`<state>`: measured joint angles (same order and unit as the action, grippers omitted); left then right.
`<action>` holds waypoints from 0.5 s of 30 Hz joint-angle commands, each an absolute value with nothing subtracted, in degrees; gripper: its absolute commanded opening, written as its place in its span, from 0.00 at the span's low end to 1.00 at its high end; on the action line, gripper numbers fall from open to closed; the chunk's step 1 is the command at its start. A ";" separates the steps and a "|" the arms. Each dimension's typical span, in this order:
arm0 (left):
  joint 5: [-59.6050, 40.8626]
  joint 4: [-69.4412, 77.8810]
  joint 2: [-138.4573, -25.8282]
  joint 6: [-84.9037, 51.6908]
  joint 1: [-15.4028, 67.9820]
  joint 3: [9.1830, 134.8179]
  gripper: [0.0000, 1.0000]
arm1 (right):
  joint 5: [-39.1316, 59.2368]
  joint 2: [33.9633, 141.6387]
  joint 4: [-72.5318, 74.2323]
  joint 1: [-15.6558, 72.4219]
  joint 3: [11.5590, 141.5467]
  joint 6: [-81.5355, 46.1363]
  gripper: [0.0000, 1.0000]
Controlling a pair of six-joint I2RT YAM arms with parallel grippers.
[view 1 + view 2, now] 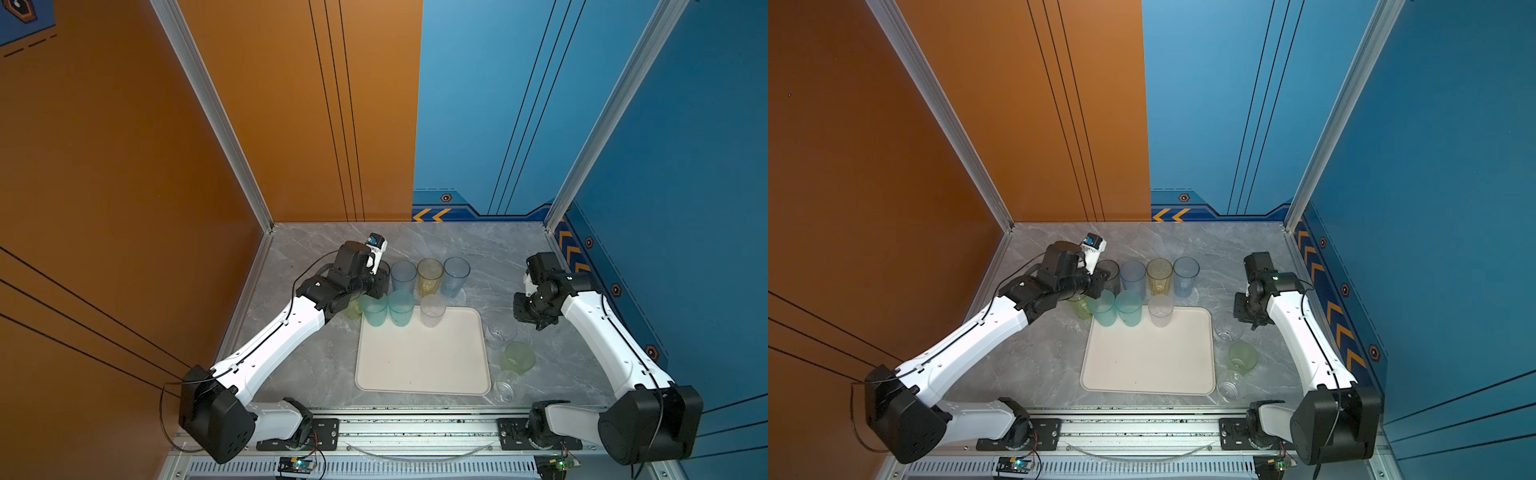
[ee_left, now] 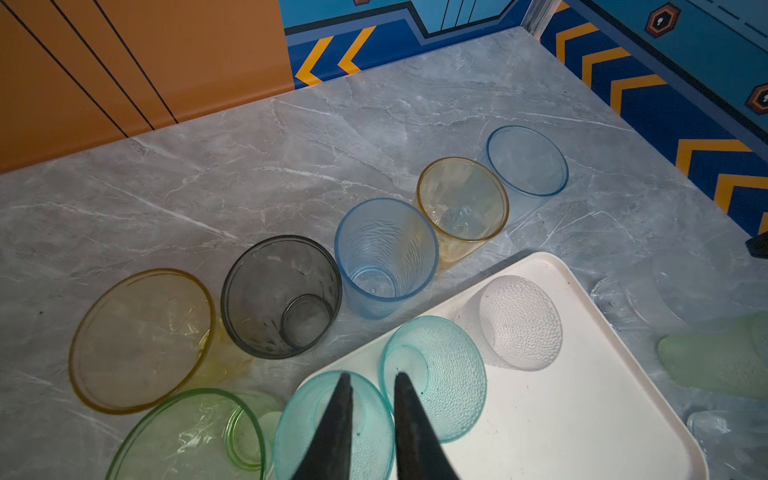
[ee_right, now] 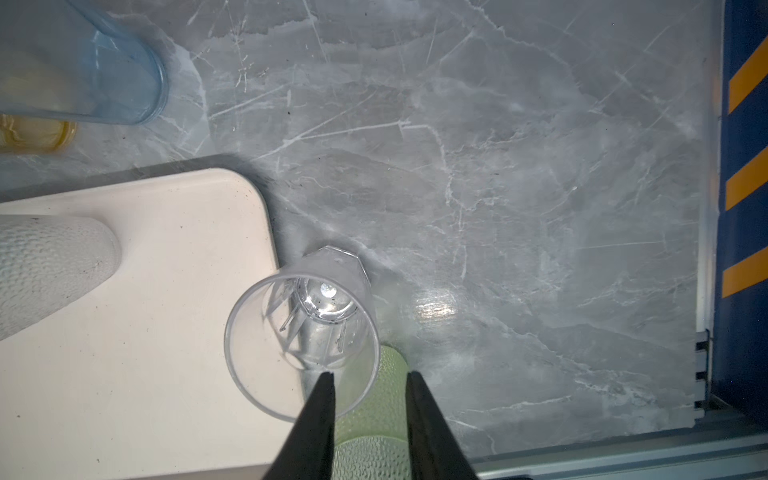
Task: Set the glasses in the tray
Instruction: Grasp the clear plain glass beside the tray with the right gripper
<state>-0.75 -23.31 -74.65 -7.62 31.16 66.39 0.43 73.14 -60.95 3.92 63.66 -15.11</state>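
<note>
Cream tray [image 1: 419, 365] is flanked at its right edge by an upright clear glass [image 3: 299, 332], over whose near rim the closer right gripper [image 3: 370, 374] is held, jaws parted, empty.

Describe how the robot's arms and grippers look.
The left arm and right arm have white shells, black joint housings and thin black cables. The left gripper and right gripper each end in two dark, tapered fingers.

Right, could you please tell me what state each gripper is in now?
Left gripper: slightly parted above the teal glasses; empty.
Right gripper: open above the clear glass.
</note>
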 commanded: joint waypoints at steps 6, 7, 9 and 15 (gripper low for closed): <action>-3.43 -21.69 -73.56 -8.88 30.06 65.33 0.20 | 4.18 77.10 -58.95 2.86 61.61 -15.56 0.27; -3.51 -21.71 -73.61 -8.88 29.98 65.37 0.20 | 4.42 77.49 -58.65 2.77 61.41 -15.56 0.28; -3.65 -21.70 -73.56 -8.88 29.88 65.55 0.20 | 4.62 78.12 -57.95 2.63 60.92 -15.62 0.27; -4.13 -21.71 -73.67 -8.81 29.51 65.90 0.21 | 5.08 79.08 -56.95 1.63 60.08 -15.48 0.27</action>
<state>-2.90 -22.85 -74.56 -8.49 30.04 65.84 4.21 78.56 -57.93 2.35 60.86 -15.11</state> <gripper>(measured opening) 0.205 0.274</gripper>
